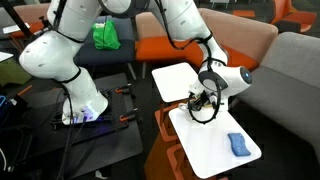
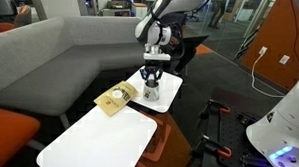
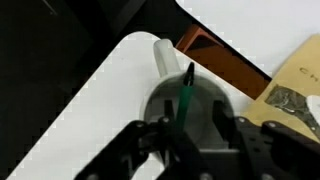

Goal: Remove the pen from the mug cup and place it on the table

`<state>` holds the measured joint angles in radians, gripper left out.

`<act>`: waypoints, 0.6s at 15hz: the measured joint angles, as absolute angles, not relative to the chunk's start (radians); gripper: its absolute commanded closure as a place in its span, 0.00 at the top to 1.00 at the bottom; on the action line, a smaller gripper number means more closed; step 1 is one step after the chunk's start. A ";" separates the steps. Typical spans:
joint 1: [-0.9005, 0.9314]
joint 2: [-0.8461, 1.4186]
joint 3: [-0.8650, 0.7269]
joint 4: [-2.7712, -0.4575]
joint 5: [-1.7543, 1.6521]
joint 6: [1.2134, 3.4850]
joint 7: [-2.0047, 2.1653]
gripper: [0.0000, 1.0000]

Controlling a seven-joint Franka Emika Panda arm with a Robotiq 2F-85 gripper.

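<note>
A white mug (image 3: 163, 57) stands on a small white table (image 3: 105, 100), seen from above in the wrist view. A green pen (image 3: 185, 92) stands inside it, leaning toward the rim. My gripper (image 3: 190, 122) is right above the mug, open, with a finger on each side of the pen and not clamping it. In an exterior view the gripper (image 2: 153, 78) hangs straight over the mug (image 2: 152, 93). In an exterior view (image 1: 203, 101) the gripper hides the mug.
A tan packet (image 2: 116, 97) lies at the table's edge beside the mug and shows in the wrist view (image 3: 295, 85). A second white table (image 2: 97, 142) adjoins. A blue object (image 1: 238, 146) lies on a white table. Grey and orange sofas surround them.
</note>
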<state>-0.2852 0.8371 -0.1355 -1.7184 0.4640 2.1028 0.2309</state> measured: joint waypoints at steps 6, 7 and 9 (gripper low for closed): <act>-0.305 0.879 -0.135 -1.659 0.466 1.981 0.244 0.32; -0.309 0.890 -0.135 -1.643 0.467 1.958 0.244 0.13; -0.314 0.914 -0.135 -1.607 0.467 1.908 0.244 0.00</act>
